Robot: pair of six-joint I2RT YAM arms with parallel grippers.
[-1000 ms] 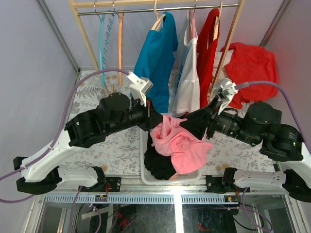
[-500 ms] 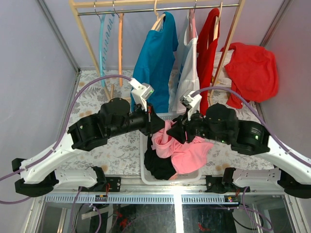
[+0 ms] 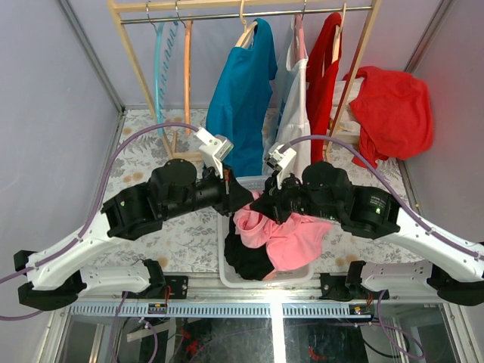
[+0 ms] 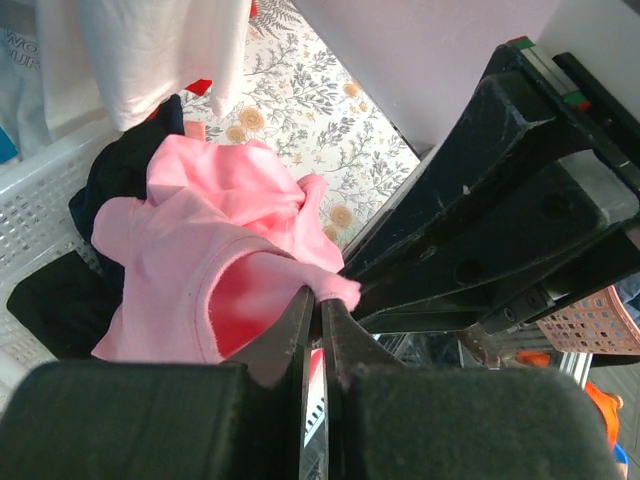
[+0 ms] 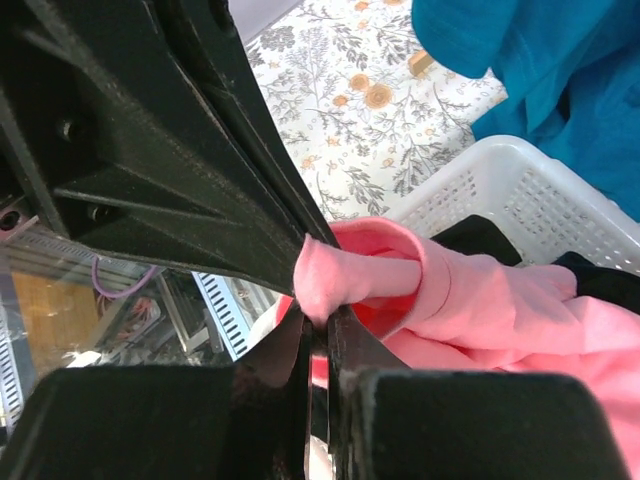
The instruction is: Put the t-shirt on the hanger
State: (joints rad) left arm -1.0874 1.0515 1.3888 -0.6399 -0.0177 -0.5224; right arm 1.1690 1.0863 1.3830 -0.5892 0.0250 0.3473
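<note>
Hanging half out of the white basket (image 3: 227, 280) in the top view, the bubblegum-pink t-shirt (image 3: 291, 243) is lifted at its upper edge, where the left gripper (image 3: 243, 203) and right gripper (image 3: 262, 206) meet; the orange hanger (image 3: 187, 72) is well apart, on the rail at back left. Left wrist view: left gripper (image 4: 320, 300) clamped on a fold of pink edge; right wrist view: right gripper (image 5: 322, 318) pinched on a rolled pink edge, just beside the left arm. Handling note: the two pinches sit nearly touching, so drawing them apart along the edge should spread the shirt before it is carried to the hanger, leaving the dark garment (image 3: 243, 261) in the basket.
</note>
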